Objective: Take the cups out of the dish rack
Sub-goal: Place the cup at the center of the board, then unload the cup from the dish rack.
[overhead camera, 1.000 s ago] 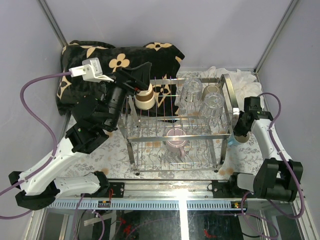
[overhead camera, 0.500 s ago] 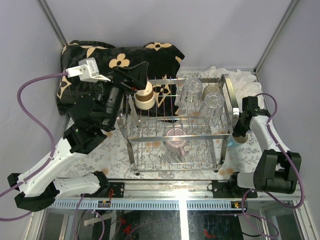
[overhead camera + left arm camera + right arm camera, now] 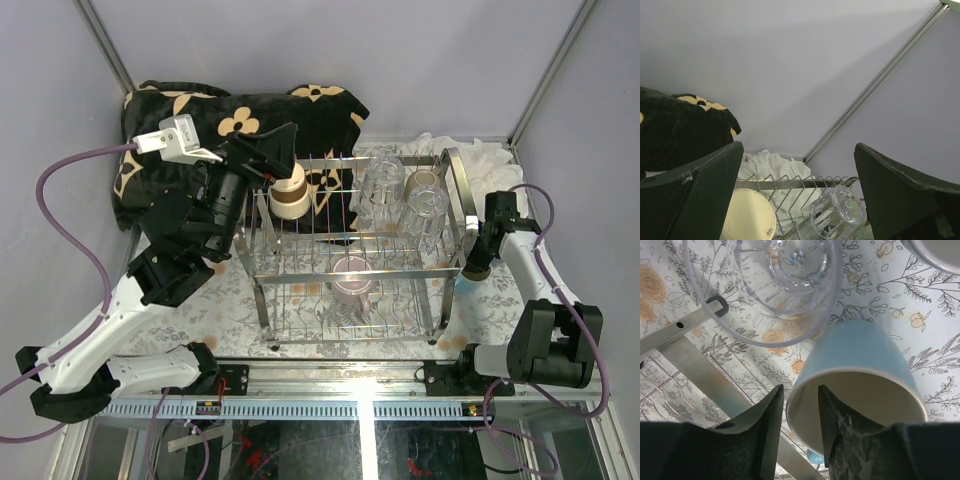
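Observation:
The chrome dish rack [image 3: 262,262] stands mid-table. Its upper tier holds an upturned cream cup [image 3: 290,197], two clear glasses [image 3: 380,185] and a beige cup [image 3: 426,180]. A pink-mauve mug [image 3: 352,275] sits on the lower tier. My left gripper [image 3: 275,160] is open and empty, just above and left of the cream cup [image 3: 749,217]. A glass [image 3: 837,212] lies beyond it. My right gripper [image 3: 477,268] is at the rack's right end. Its fingers straddle the rim of a light blue mug [image 3: 860,365], one outside and one inside, still partly open.
A black cushion [image 3: 200,120] with beige flowers lies back left. A white cloth [image 3: 490,160] is bunched behind the rack. A floral tablecloth [image 3: 225,290] covers the table. The enclosure walls stand close on both sides. A grey cup rim [image 3: 935,250] shows beside the glass [image 3: 765,285].
My left gripper has shifted slightly left over the cream cup. My right arm's elbow has swung in a little while its gripper stays at the rack's right end.

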`<state>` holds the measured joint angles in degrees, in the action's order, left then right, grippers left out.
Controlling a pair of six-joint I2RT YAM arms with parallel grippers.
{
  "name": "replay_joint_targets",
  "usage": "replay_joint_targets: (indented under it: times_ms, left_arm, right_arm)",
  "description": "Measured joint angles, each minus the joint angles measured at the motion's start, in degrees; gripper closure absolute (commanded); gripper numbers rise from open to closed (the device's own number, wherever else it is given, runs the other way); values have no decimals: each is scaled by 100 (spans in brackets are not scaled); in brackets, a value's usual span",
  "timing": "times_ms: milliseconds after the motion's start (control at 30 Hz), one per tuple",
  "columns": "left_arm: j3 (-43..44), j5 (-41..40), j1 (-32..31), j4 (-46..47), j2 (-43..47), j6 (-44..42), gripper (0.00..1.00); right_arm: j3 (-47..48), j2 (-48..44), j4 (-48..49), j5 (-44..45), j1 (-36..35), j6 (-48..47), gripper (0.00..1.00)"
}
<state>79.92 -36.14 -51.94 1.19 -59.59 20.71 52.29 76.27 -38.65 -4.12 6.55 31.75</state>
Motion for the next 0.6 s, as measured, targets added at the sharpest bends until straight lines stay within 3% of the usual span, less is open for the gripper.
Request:
replay_joint_targets:
  times_ms: [367,600]
  left_arm:
    - [293,136,66,-164,-302,-7,7]
    - [929,400,101,-450,-625,-59,7]
  right_arm:
    - [726,-702,-457,15,0,76,34]
    - [1497,-1228,-839,310,0,120,30]
